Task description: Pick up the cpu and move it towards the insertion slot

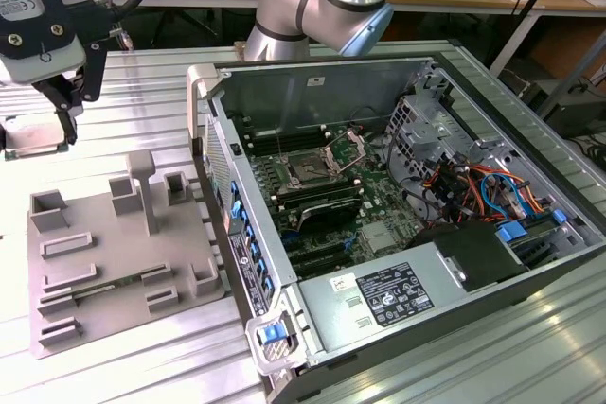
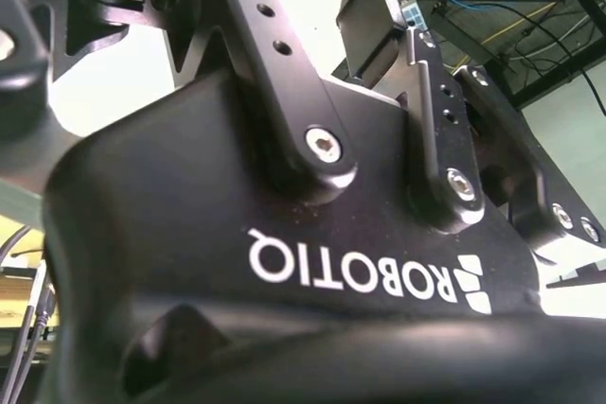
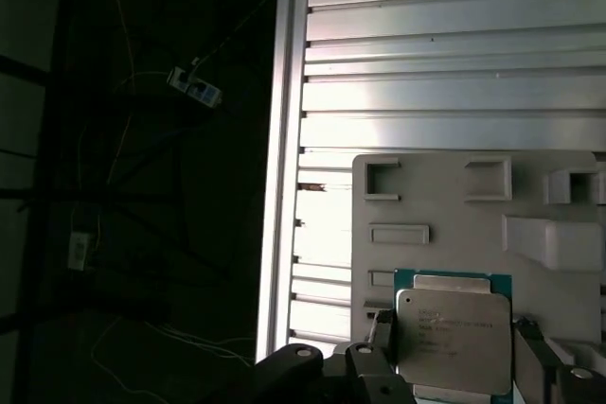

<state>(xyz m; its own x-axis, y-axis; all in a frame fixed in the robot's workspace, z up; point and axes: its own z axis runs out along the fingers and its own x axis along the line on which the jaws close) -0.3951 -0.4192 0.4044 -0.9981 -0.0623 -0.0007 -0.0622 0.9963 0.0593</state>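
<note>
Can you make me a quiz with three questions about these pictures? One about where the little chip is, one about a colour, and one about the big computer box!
1. Where is the cpu?
A. In the computer's socket
B. In the gripper, over the tray
C. On the floor

2. What colour is the tray?
A. Grey
B. Red
C. Yellow

3. How is the computer case?
A. Shut, cover on
B. Upside down
C. Open, insides showing

Answers:
1 B: in the first wrist view the gripper clamps the chip from both sides, with the tray behind it.
2 A: the tray is plain grey in the exterior view.
3 C: the green board and the cables are in plain sight.
</note>
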